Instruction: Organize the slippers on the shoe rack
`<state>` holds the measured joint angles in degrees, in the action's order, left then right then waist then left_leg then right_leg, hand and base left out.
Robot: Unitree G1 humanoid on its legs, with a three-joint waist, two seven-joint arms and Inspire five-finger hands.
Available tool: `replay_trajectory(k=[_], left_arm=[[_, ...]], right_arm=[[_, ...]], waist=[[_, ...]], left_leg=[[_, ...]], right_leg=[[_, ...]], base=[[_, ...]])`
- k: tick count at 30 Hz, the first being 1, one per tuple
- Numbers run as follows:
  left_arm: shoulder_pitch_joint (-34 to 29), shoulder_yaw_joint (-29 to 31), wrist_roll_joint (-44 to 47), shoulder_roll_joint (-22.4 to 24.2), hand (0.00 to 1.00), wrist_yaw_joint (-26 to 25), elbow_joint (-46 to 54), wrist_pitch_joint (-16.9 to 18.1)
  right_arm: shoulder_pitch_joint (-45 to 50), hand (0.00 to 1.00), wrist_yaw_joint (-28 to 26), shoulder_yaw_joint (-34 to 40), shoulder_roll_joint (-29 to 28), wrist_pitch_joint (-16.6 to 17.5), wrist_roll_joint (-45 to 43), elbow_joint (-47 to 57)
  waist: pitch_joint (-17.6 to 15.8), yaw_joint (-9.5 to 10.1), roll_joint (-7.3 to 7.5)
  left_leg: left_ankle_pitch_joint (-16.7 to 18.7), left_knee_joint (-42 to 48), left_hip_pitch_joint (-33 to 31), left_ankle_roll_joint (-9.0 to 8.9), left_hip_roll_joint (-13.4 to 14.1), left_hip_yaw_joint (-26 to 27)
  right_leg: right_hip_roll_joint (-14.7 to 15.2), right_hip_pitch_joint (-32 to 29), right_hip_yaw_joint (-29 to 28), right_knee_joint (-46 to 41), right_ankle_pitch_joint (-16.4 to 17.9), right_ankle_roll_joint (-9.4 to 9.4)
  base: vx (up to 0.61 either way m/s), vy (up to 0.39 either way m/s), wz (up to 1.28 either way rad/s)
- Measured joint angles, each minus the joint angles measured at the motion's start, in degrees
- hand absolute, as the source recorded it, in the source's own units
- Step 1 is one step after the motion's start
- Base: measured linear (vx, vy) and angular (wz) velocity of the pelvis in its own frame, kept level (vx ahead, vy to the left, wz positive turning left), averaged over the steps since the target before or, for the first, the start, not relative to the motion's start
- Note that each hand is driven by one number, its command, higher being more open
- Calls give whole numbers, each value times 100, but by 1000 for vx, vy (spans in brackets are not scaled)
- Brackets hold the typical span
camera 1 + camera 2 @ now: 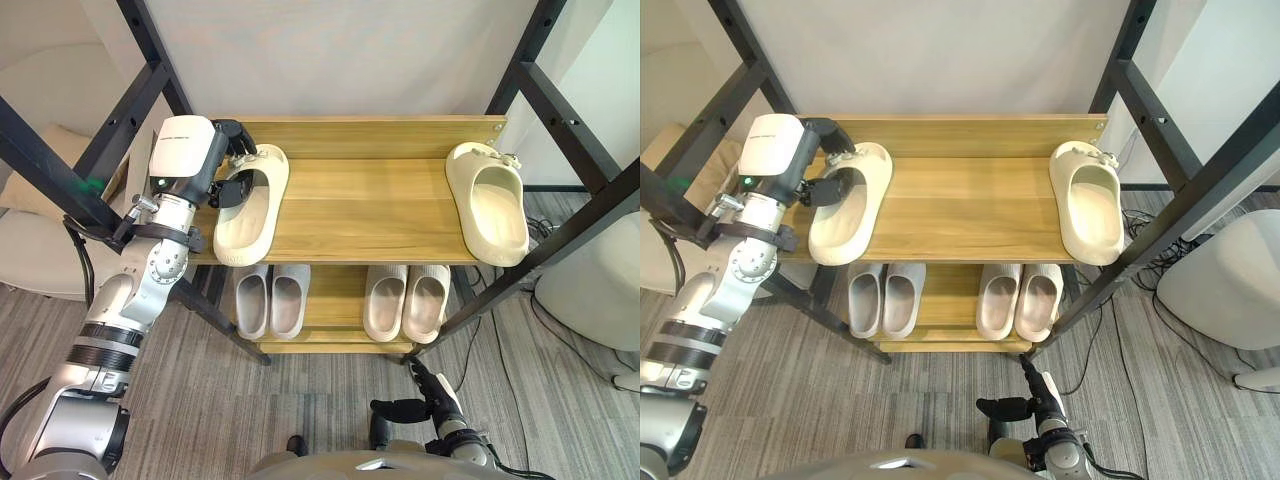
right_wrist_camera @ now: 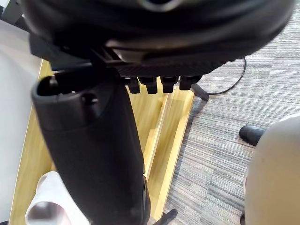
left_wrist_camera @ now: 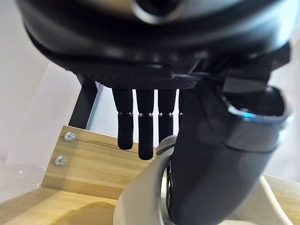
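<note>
The left hand [image 1: 228,150] is starting to close around a cream slipper [image 1: 250,215] at 9 o'clock on the shoe rack's [image 1: 370,200] top shelf; its thumb sits inside the opening and its fingers [image 3: 145,133] reach over the upper. The slipper lies flat, its heel just past the shelf's front edge. A second cream slipper [image 1: 490,205] lies at 3 o'clock, well apart. On the lower shelf a grey pair [image 1: 270,300] and a beige pair [image 1: 405,302] stand side by side. The right hand [image 1: 432,392] hangs at 5 o'clock over the floor, fingers relaxed and holding nothing.
</note>
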<state>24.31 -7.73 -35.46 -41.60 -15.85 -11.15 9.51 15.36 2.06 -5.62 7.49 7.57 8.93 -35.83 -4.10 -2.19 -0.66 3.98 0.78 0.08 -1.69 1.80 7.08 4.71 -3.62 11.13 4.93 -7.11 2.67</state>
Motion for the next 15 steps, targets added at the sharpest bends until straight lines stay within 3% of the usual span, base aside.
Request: replay_trajectory(k=[15], left_arm=[[249,-373,313,404,0,129,231,-21]], right_arm=[[-86,100,69,-3,-18,-3,-1,8]], waist=[[-117,-32,-127]], left_leg=[[-9,38,-25,18,-37,-73]], right_leg=[[59,29,49,11,-18,17]], base=[[-22,3,2]])
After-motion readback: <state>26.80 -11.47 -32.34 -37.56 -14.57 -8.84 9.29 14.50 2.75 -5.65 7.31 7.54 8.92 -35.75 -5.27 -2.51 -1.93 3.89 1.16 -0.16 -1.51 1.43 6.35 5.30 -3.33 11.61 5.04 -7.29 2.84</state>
